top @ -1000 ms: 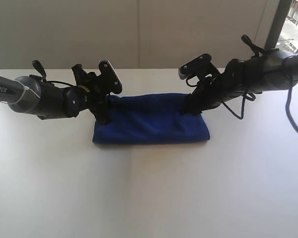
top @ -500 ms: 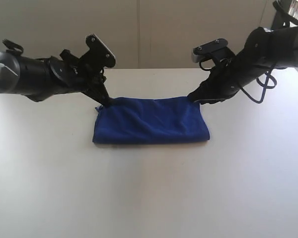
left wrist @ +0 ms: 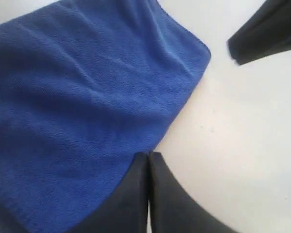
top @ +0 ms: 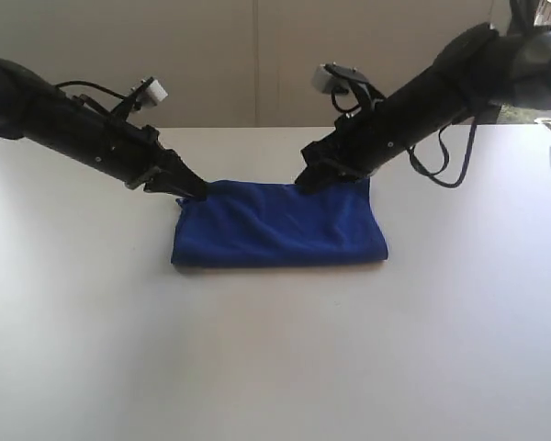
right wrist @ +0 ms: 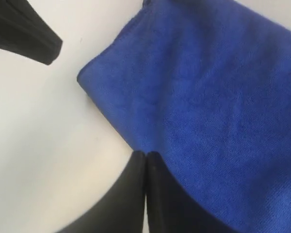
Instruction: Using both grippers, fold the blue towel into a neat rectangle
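Exterior view: towel (top: 280,225) on white table (top: 275,367)

Table (top: 275,367): white, smooth top, fills the view from 3 through 6 to 9 o'clock. No marks seen in the exterior view. Lighting is even, with a soft grey shadow (top: 119,197) on the top at 9 o'clock.

Wall (top: 119,46): plain light beige, runs across 12 o'clock behind the far table edge. One vertical seam (top: 256,64) at 12 o'clock.

Corner at 2 o'clock: obscured, not assessed.
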You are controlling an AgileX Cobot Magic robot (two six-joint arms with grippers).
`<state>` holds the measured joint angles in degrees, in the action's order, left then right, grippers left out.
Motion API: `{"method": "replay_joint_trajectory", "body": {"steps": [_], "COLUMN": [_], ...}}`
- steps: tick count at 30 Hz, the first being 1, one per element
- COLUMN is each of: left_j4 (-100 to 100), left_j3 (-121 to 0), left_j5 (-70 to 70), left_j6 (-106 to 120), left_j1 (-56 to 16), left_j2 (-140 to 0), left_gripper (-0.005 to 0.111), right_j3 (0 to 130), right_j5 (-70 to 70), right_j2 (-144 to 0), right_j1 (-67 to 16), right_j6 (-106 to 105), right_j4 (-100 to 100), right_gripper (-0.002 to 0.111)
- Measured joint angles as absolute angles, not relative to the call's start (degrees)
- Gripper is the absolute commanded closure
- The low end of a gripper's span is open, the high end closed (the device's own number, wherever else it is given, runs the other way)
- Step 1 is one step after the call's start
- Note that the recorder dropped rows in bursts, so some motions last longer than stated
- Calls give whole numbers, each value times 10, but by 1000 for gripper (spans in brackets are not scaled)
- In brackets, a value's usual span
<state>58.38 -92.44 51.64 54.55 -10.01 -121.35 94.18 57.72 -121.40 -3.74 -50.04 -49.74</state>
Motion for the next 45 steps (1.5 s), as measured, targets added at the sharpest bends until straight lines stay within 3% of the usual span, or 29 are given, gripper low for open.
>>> {"method": "replay_joint_trajectory", "body": {"steps": [14, 45], "left_j4": [515, 354], "left_j3": [-924, -929], "left_j5": [503, 556], "left_j6": [517, 370], "left_j1": [-120, -121], "left_j2": [-1294, -1266], "left_gripper": [107, 107], "right_j3": [942, 946], "right_j5": [564, 511], "right_j2": [-1281, -1291], "right_j1": [-34, -34], "right_j6": [-479, -374], "right_j4": [-494, -345], "right_gripper": [108, 108]}}
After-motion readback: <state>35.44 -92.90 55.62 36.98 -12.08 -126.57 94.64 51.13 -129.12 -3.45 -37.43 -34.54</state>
